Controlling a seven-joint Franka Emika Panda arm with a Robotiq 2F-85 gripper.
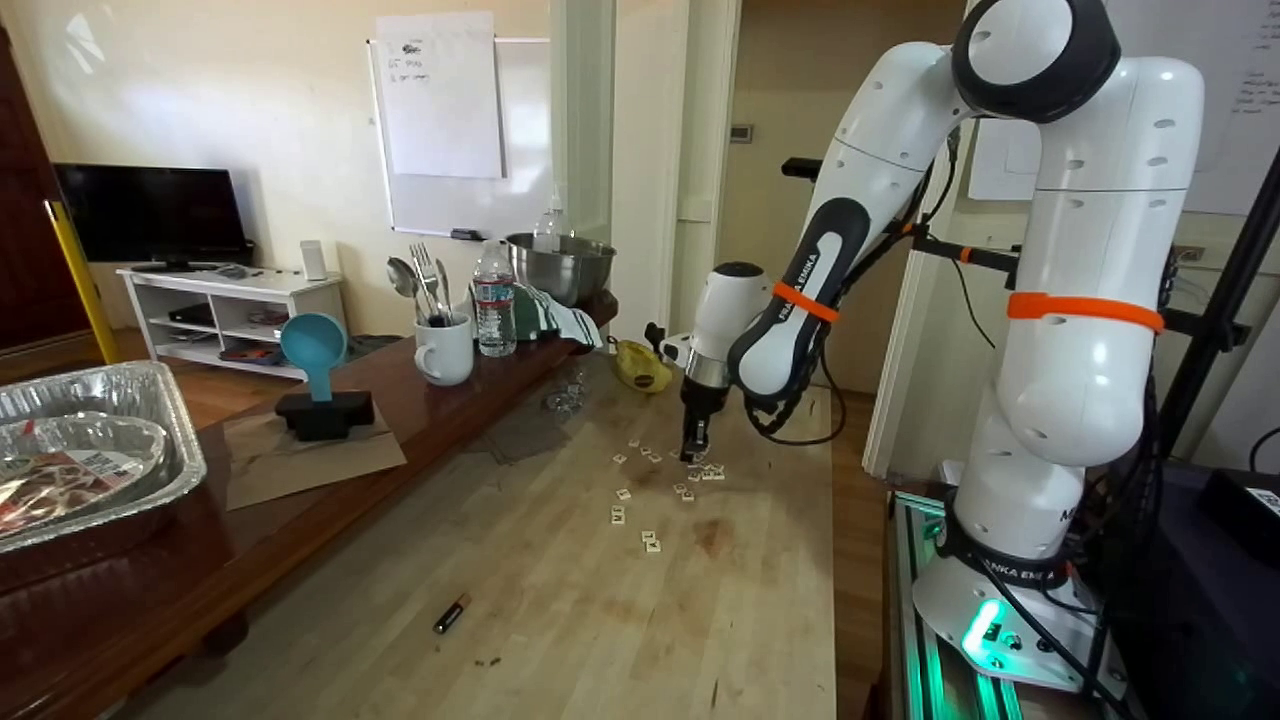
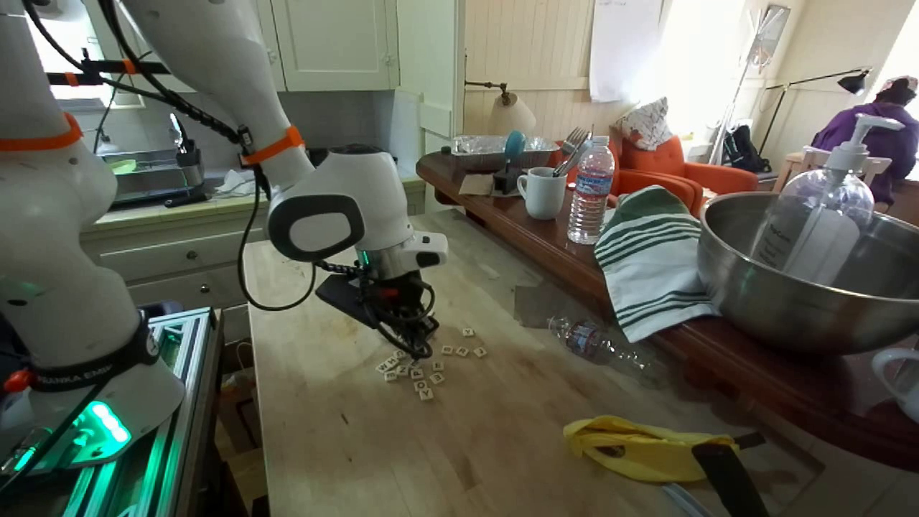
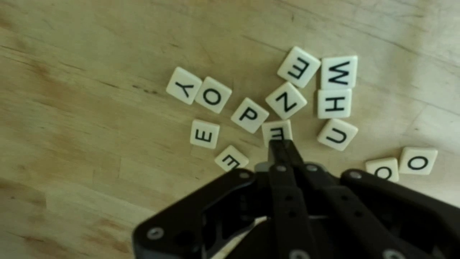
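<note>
My gripper [image 3: 281, 143] is shut, its two black fingers meeting at the tips with nothing between them. It points down over the wooden table, also visible as the gripper [image 1: 692, 455] in an exterior view. The tips partly cover a cream E tile [image 3: 275, 126]; whether they touch it I cannot tell. Close by lie a P tile [image 3: 250, 115], an N tile [image 3: 286, 100] and a U tile [image 3: 337, 134]. The W tile [image 3: 338, 72] and H tile [image 3: 334, 103] adjoin each other. Farther left, the Y tile [image 3: 183, 85] abuts an O tile [image 3: 213, 95]. Several more letter tiles are scattered around.
A battery [image 1: 451, 613] lies on the table. Toward one end are a yellow bag [image 2: 646, 449] and a clear bottle [image 2: 592, 341] on its side. Along the raised dark wood ledge stand a mug [image 1: 445, 352] with cutlery, a water bottle [image 1: 495, 310] and a steel bowl [image 2: 804, 309].
</note>
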